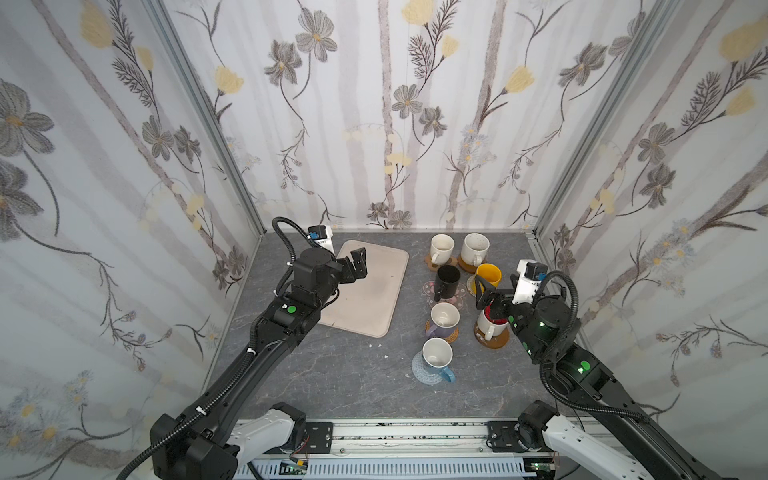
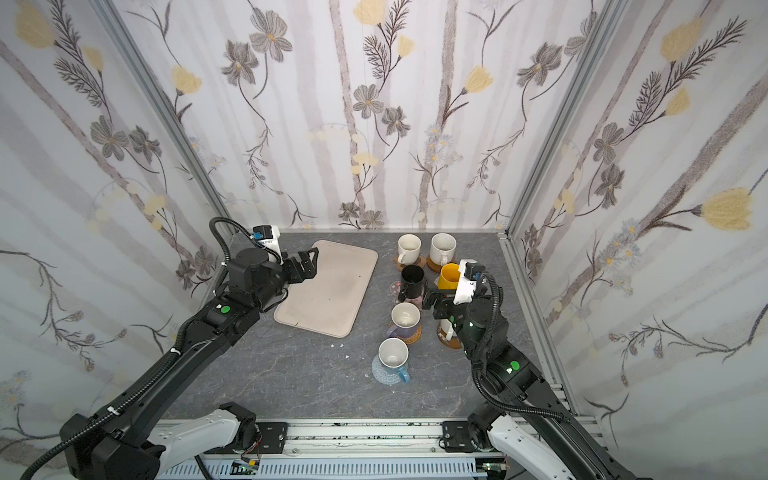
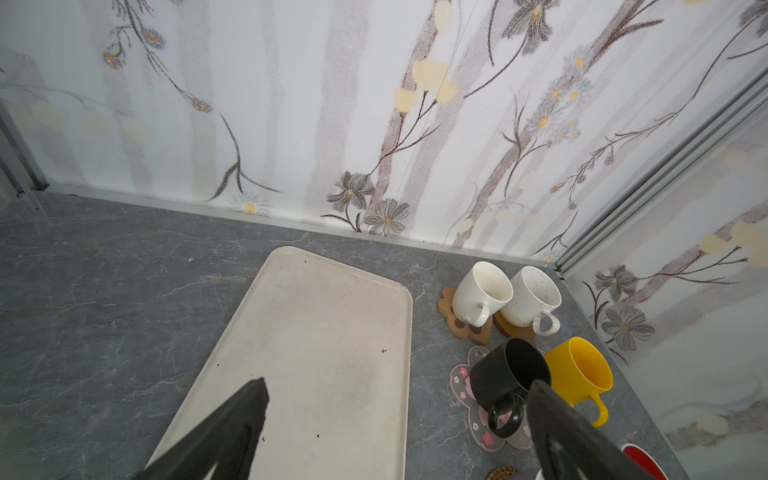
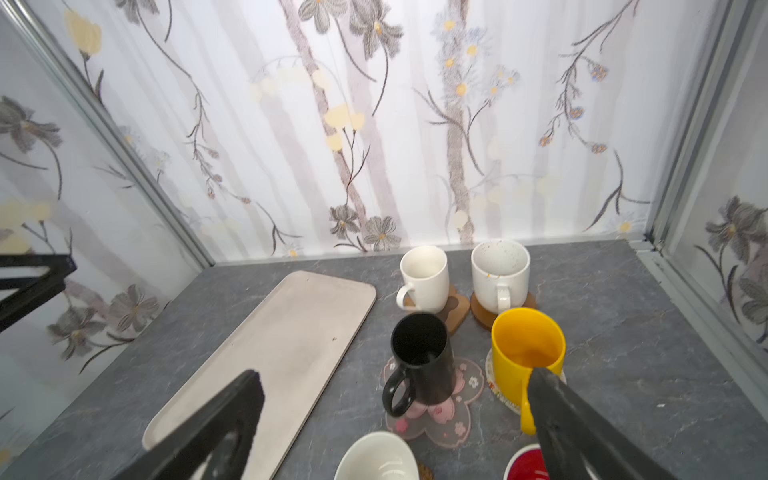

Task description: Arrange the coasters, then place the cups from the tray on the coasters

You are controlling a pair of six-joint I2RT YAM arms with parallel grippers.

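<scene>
Nearest on the grey table (image 1: 332, 374), a blue mug (image 1: 436, 356) stands on a crocheted coaster (image 1: 419, 371), its handle turned to the near right.

One row farther, a lavender mug (image 1: 444, 318) sits on a rattan coaster (image 1: 452, 335). To its right, a red-lined mug (image 1: 488, 327) rests on a wooden round (image 1: 498, 341). The right gripper (image 1: 479, 293) hovers just above this mug with its fingers spread wide and nothing between them. In the right wrist view the two dark fingers (image 4: 232, 415) frame the mugs beyond without touching any.

Behind them, a black mug (image 1: 448, 281) stands on a pink blossom coaster (image 1: 429, 288), with its handle toward the near side. A yellow mug (image 1: 488, 274) sits to its right on a beige coaster (image 4: 492, 376).

Left of the mugs lies the tray (image 1: 370, 291), a cream rectangle set at a slight angle, its far end close to the back wall. The left gripper (image 1: 360, 262) hangs over the tray's far left edge, its fingers also spread apart and holding nothing.

At the far end of the mug cluster, near the back wall, a cream mug (image 1: 441, 247) stands on a paw coaster (image 1: 432, 262). Just beside it on the right, a speckled mug (image 1: 475, 248) stands on a second wooden round (image 1: 467, 266).

All seven mugs are upright on coasters in two loose columns right of the tray.
</scene>
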